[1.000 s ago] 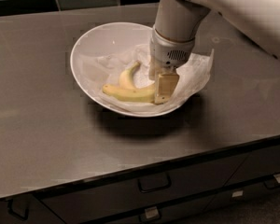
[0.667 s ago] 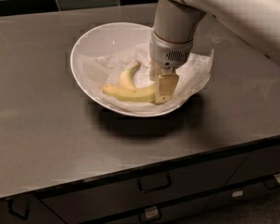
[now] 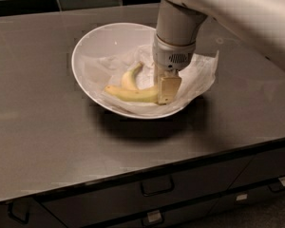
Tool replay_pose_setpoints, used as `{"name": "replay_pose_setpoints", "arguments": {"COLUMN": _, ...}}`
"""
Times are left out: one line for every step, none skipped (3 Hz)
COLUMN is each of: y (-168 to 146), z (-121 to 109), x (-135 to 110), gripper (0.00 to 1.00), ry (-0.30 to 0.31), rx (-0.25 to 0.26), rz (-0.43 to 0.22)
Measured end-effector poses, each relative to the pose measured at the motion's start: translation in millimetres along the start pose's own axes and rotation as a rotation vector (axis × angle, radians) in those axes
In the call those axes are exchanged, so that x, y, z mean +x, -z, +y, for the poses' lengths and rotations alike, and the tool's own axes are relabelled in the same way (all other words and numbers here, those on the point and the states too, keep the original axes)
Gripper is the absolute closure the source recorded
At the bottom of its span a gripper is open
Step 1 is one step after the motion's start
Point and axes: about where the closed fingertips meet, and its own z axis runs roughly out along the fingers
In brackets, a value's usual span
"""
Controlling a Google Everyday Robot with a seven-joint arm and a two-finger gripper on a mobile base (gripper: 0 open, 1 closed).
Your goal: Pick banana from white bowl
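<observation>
The wide white bowl (image 3: pixel 92 46) stands on the dark countertop, lined with crumpled white paper. The longer pale yellow banana (image 3: pixel 130 94) lies across the bowl's front. A shorter, tighter-curved banana (image 3: pixel 130 77) lies just behind it. My gripper (image 3: pixel 165 91) reaches down into the bowl from the upper right. It sits at the right end of the longer banana and hides that end.
The white paper (image 3: pixel 199 75) hangs over the bowl's right rim. The dark countertop (image 3: pixel 47 141) ends in a front edge with drawers (image 3: pixel 156 186) below. Dark tiles run along the back wall. My arm (image 3: pixel 237 13) crosses the upper right.
</observation>
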Motion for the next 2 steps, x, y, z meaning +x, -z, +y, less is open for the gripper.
{"name": "replay_pose_setpoints", "arguments": {"y": 0.1, "z": 0.0, "x": 0.0, "gripper": 0.90, "ry": 0.000, "rx": 0.000, "rz": 0.000}}
{"name": "replay_pose_setpoints", "arguments": {"y": 5.5, "z": -2.0, "x": -2.8, "gripper": 1.00, "ry": 0.008, "rx": 0.024, "rz": -0.015}}
